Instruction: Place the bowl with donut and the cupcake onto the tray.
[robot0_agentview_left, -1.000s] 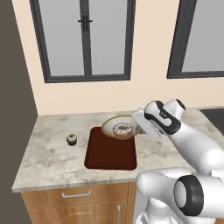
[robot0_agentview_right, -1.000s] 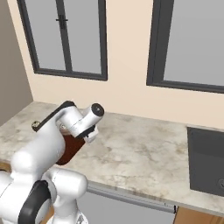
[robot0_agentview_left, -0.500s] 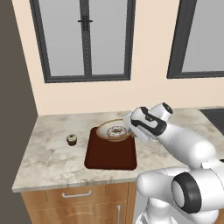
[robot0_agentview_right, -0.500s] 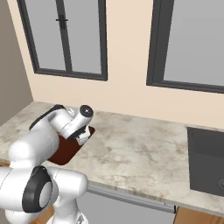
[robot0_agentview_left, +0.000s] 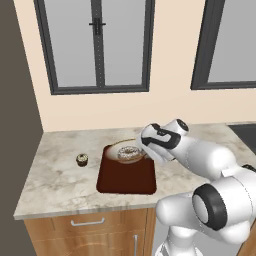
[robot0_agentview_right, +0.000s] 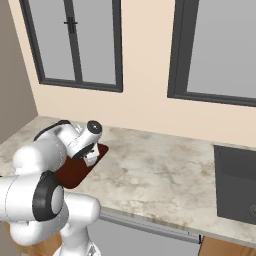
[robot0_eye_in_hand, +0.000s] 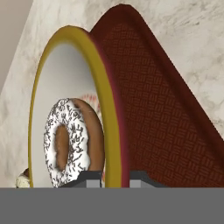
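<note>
Left to right in the left base view: the cupcake (robot0_agentview_left: 82, 159) sits on the counter (robot0_agentview_left: 50, 180), left of the tray (robot0_agentview_left: 125, 177) and apart from it, untouched. The bowl (robot0_agentview_left: 127, 150) is carried over the tray's far end with the donut (robot0_agentview_left: 130, 154) inside. The gripper (robot0_eye_in_hand: 114, 177) is clamped on the bowl's rim, one fingertip on each side, as seen in the hand view.

Step judged in hand: setting the bowl down on the tray. The bowl should be kept level so the donut is not tipped out, brought further over the tray's middle, lowered until the base is seated flat, and only then released. The cupcake is left for afterwards.
</note>
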